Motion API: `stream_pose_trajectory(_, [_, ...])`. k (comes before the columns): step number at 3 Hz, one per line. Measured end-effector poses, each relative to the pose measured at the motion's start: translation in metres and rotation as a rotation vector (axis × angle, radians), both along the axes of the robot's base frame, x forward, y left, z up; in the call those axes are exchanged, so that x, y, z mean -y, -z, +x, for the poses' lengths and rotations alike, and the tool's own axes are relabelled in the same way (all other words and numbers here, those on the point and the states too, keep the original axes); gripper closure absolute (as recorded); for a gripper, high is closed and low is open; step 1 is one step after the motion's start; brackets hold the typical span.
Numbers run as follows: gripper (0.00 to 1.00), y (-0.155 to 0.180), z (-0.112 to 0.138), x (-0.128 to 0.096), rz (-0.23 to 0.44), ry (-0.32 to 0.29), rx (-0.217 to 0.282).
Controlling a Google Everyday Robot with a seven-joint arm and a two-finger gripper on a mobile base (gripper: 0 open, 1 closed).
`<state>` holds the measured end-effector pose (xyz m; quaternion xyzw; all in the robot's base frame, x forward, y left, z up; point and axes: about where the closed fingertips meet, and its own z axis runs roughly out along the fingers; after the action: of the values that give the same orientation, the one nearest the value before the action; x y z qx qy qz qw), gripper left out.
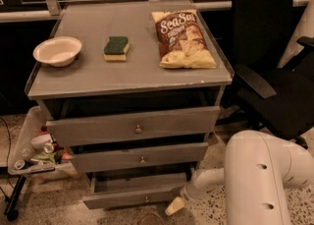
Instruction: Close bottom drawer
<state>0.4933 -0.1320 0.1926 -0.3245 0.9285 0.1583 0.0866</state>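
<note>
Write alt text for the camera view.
The bottom drawer of a grey cabinet stands pulled open, the robot's gripper low by its right front corner. On top lie a white bowl, a green sponge and a chip bag.
</note>
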Motion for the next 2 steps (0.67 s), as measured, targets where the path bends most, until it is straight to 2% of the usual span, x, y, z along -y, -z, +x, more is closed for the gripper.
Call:
stream_pose_trajectory(1, [0.00, 0.0000, 0.0000, 0.0000, 0.000, 0.000, 0.000])
stream_pose_trajectory(2, [0.19, 0.0000, -0.0001, 0.0000, 0.000, 0.000, 0.000])
